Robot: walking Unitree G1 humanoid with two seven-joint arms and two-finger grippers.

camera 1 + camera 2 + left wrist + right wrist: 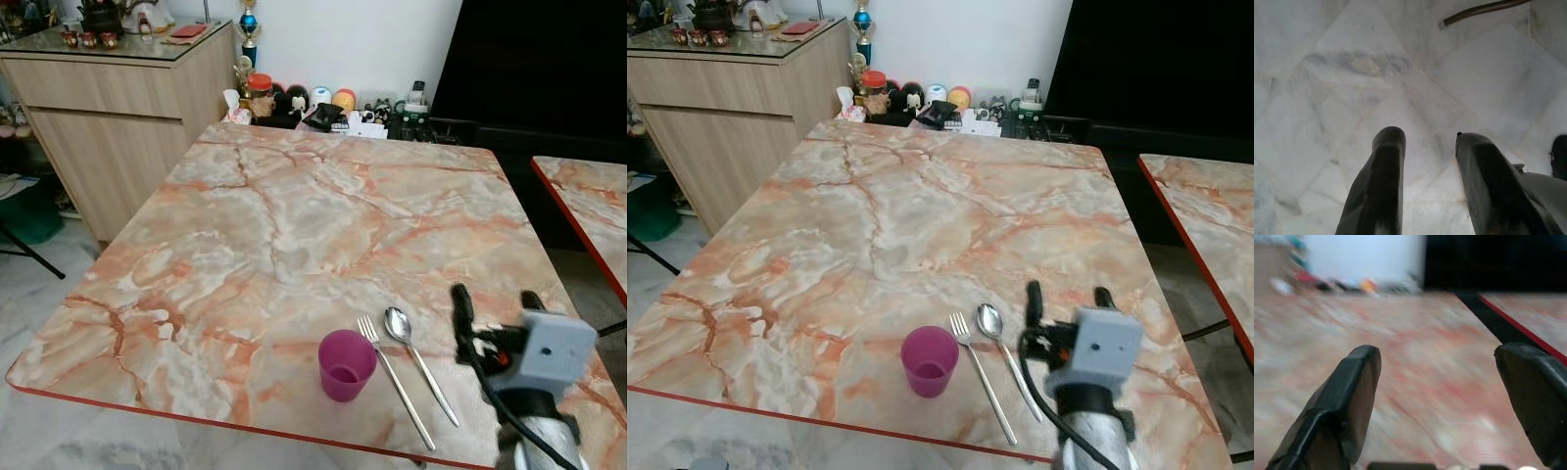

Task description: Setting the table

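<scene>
Marbled desk (294,235): right claw (495,308) gapes empty beside spoon (416,357), probably withdrawing; lift clear without nudging it.

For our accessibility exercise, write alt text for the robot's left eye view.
A purple cup, fork and spoon lie side by side near the front edge of a marble table. The right gripper, open, hovers just right of the spoon.
</scene>
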